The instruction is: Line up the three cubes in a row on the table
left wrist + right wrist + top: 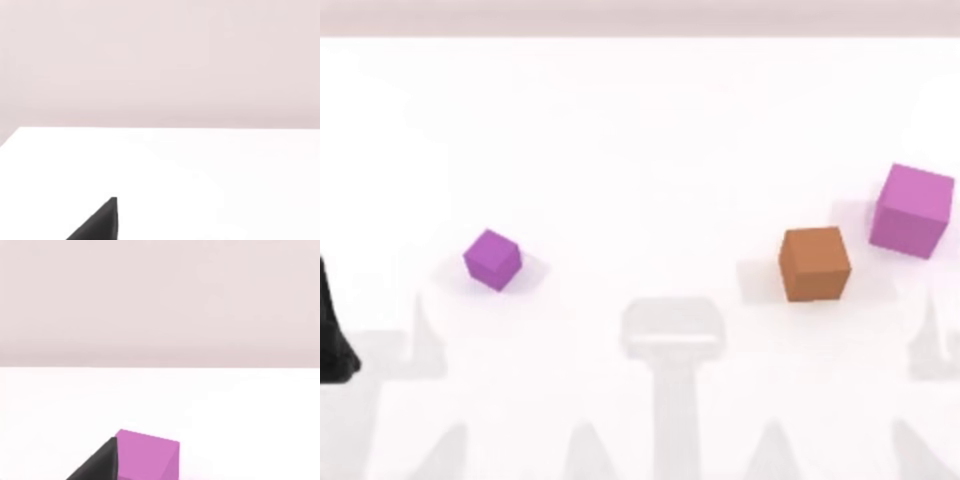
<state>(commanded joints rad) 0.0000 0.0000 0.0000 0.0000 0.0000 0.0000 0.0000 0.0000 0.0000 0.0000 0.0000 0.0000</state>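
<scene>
Three cubes rest apart on the white table point(640, 150). The small magenta-purple cube point(492, 258) is at the left. At the right stands the brown-orange cube point(815, 262), with the larger magenta-purple cube point(912, 210) just beyond it, farther right. My left arm point(332, 335) is a dark shape at the table's left edge, well away from the small cube. In the left wrist view a dark part of my left gripper point(100, 225) hangs over bare table. In the right wrist view a dark part of my right gripper point(97, 465) shows close beside the larger purple cube point(150, 455). My right arm is outside the top view.
Grey reflections point(670, 340) lie across the near part of the glossy table. The table's far edge point(640, 38) runs along the back, with a pale wall point(160, 60) behind it. A wide stretch of table separates the small cube from the other two.
</scene>
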